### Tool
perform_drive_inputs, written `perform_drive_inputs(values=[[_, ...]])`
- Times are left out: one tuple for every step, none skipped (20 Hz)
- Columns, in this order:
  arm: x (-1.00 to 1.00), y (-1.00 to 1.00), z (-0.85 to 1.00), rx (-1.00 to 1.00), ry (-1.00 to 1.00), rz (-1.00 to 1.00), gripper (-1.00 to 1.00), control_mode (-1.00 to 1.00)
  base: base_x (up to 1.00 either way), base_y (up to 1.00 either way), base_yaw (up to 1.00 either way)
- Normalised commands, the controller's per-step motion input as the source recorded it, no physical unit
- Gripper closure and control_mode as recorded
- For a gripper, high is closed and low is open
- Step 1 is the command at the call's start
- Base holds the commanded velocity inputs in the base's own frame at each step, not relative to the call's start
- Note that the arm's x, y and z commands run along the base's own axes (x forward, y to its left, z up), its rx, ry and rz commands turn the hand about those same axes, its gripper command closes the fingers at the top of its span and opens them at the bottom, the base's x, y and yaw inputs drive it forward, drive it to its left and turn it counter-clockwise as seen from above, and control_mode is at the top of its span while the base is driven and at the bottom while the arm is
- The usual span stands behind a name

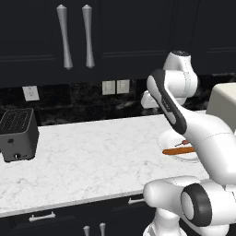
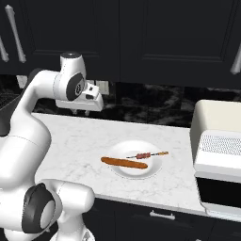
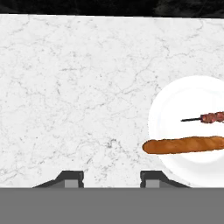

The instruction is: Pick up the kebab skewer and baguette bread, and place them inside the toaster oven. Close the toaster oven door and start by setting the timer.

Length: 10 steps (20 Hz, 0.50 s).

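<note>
fingers (image 3: 111,178) spread, empty | baguette bread (image 3: 183,145) – kebab skewer (image 3: 205,117) cut off at frame edge

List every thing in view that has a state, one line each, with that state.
gripper: open, empty, high above the counter
kebab skewer: lying on the white plate, not held
baguette bread: lying on the plate beside the skewer, one end past the rim
toaster oven: standing on the counter; door state cannot be told
black toaster: slots empty
upper cabinet doors: closed
</note>
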Motion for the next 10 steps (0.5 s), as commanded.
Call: perform_drive_inputs(values=[[0.00,0.00,0.00,0.00,0.00,0.00,-1.00,1.00,0.00,0.00,0.00],[0.00,0.00,0.00,0.00,0.00,0.00,-1.00,1.00,0.00,0.00,0.00],[0.00,0.00,0.00,0.00,0.00,0.00,-1.00,1.00,0.00,0.00,0.00],[0.00,0.00,0.00,0.00,0.00,0.00,-1.00,1.00,0.00,0.00,0.00],[0.00,0.00,0.00,0.00,0.00,0.00,-1.00,1.00,0.00,0.00,0.00],[0.00,0.00,0.00,0.00,0.00,0.00,-1.00,1.00,0.00,0.00,0.00],[0.00,0.00,0.00,0.00,0.00,0.00,-1.00,1.00,0.00,0.00,0.00],[0.00,0.00,0.00,0.00,0.00,0.00,-1.00,1.00,0.00,0.00,0.00],[0.00,0.00,0.00,0.00,0.00,0.00,-1.00,1.00,0.00,0.00,0.00],[0.00,0.00,0.00,0.00,0.00,0.00,-1.00,1.00,0.00,0.00,0.00]])
